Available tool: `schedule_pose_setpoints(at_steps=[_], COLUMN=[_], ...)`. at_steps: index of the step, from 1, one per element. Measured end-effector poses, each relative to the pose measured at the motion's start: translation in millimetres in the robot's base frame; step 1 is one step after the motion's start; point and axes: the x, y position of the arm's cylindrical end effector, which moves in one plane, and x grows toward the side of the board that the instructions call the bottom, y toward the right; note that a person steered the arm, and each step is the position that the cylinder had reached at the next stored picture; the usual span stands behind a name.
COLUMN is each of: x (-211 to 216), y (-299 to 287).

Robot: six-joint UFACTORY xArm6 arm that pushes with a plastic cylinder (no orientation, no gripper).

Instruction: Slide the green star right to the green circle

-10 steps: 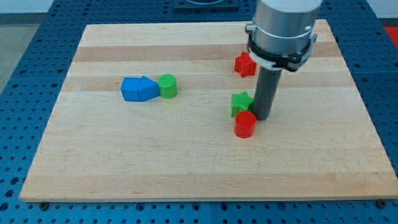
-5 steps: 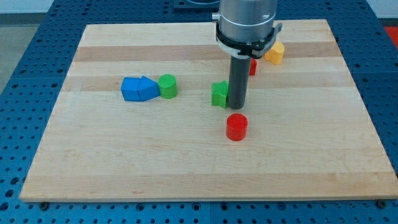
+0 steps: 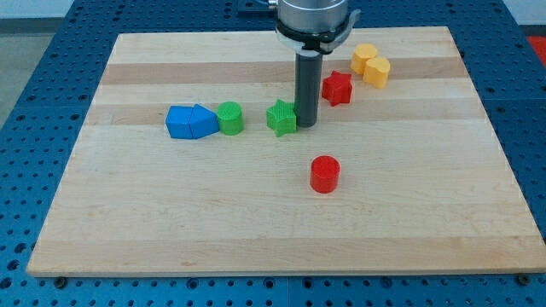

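The green star [image 3: 281,118] lies on the wooden board [image 3: 256,222] near the middle, a short gap to the right of the green circle [image 3: 229,118]. My tip [image 3: 306,126] rests against the star's right side. The dark rod rises from there to the arm's grey housing at the view's top. The green circle touches the right end of two blue blocks [image 3: 190,122].
A red circle [image 3: 324,174] lies below and right of my tip. A red star [image 3: 337,87] sits just right of the rod. Two yellow blocks [image 3: 371,66] lie at the upper right.
My tip has moved left and slightly up the view, pushing the green star away from the red circle and close to the green circle. The red circle shifted slightly early on, then stayed.
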Motion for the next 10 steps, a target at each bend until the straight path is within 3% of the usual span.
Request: schedule_pose_setpoints(at_steps=[10], x=[-12], y=[-24])
